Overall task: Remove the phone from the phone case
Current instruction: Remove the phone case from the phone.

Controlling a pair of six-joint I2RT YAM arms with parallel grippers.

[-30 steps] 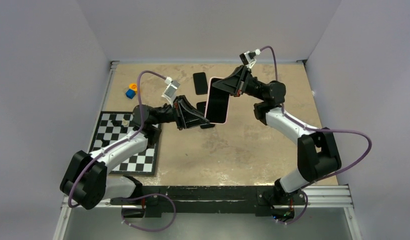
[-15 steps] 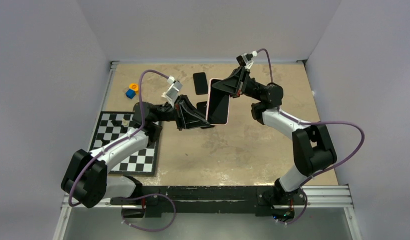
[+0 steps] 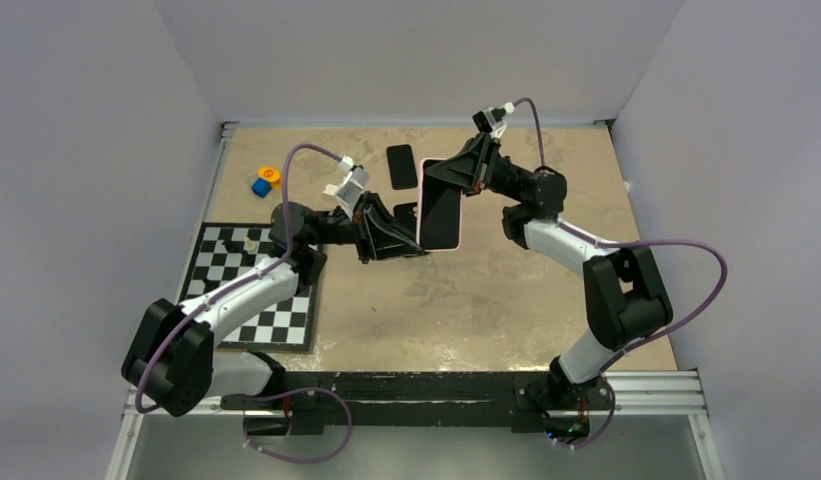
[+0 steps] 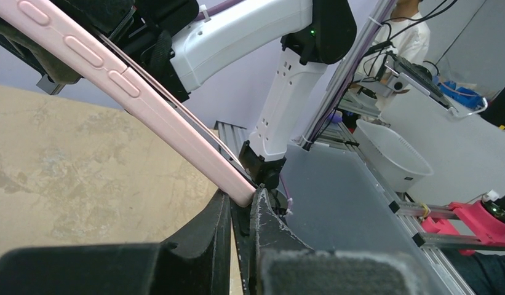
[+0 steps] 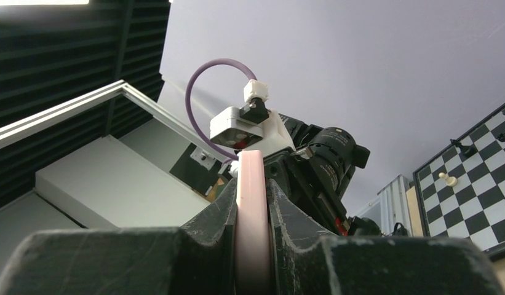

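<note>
Phone is inside its pink case, held up off the bench, mid frame in the top view. My right pincer is pinching the upper end. My left pincer is pressed nearly together on the bottom corner of the case.

Risks, as I judge them:
- Left grip is only on the corner tip. A hard pull could make it slip off w/o peeling anything.
- Right fingers squeeze the case across its thickness, prob. phone too, so it may stay locked in.
- Twisting against each other could wrench the lot loose and drop it on the bench.

Count:
- 1 cased phone, 2 pincers
- 2 dark flat slabs on the bench, 2nd partly hidden behind the left pincer
- 1 chessboard, lower left
- 1 blue block, 1 orange block, upper left
</note>
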